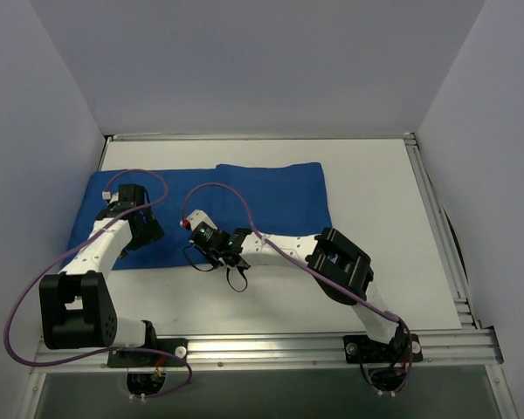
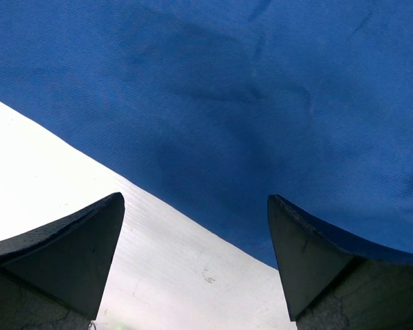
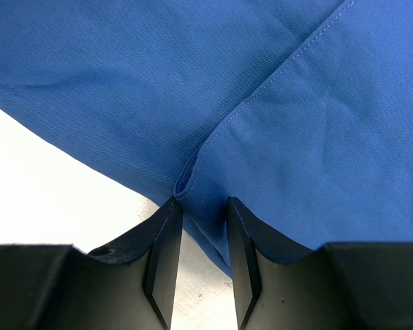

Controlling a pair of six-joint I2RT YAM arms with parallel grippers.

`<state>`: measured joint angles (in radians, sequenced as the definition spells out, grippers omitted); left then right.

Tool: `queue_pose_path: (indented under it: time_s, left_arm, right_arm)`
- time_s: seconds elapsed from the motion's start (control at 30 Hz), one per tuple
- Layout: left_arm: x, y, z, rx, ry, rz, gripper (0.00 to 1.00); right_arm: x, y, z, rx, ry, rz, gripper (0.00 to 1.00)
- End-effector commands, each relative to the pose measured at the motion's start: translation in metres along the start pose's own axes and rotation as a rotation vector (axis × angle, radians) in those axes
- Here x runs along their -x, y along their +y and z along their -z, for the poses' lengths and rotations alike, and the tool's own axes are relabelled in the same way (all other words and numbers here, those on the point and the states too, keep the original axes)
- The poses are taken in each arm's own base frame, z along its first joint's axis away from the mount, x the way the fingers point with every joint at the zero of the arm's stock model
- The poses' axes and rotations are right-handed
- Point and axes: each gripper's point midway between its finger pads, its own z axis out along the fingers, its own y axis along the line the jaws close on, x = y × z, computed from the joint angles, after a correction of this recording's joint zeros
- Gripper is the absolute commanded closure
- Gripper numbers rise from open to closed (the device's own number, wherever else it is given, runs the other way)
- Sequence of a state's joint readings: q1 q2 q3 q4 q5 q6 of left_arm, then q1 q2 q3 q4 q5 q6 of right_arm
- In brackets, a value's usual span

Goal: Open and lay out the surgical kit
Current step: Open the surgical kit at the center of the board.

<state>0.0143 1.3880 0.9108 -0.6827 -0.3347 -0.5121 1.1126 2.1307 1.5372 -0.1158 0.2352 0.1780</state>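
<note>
My right gripper point(image 3: 201, 203) is closed down to a narrow slot. A bunched bit of the blue cloth wrap point(image 3: 124, 69) sits between its fingertips point(image 3: 166, 234), right at the corner where a hemmed flap point(image 3: 316, 151) meets the layer under it. I read that as a pinch on the near edge of the flap, taken there because the hem gives a firm lip to lift and peel back. The white table point(image 3: 48, 185) shows just below and to the left of the tips, so the grip is at the very margin of the cloth. My left gripper point(image 2: 196, 199) is spread wide and holds nothing. One finger point(image 2: 310, 261) hangs over the cloth and the other over bare table, straddling the wrap's near edge, I think to take that edge or pin it. In the overhead view the wrap point(image 1: 271, 201) lies spread wide under both grippers, and the right arm point(image 1: 341, 262) reaches across to its middle. No tray, instruments or packets are visible. I see no bulge of them in the cloth, which is already largely spread out.
</note>
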Motion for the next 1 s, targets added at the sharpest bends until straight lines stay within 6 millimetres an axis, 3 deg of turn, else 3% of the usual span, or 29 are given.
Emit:
queue_pose_path:
  time_s: [0.0,0.33,0.87,0.97]
  left_arm:
    - [0.008,-0.007,0.0,-0.03,-0.031,0.003,0.06]
    - [0.007,-0.008,-0.001,-0.031,-0.026,0.0,0.06]
    - [0.007,-0.008,-0.002,-0.027,-0.023,-0.003,0.06]
    - [0.007,-0.007,-0.002,-0.026,-0.025,-0.002,0.06]
  right_arm:
    - [0.022,-0.016,0.017,-0.029,-0.053,-0.028,0.73]
    - [0.032,-0.033,0.029,0.031,-0.057,-0.043,0.72]
    - [0.008,-0.005,0.01,0.095,0.002,0.003,0.72]
    - [0.004,-0.003,0.005,0.081,0.006,-0.005,0.76]
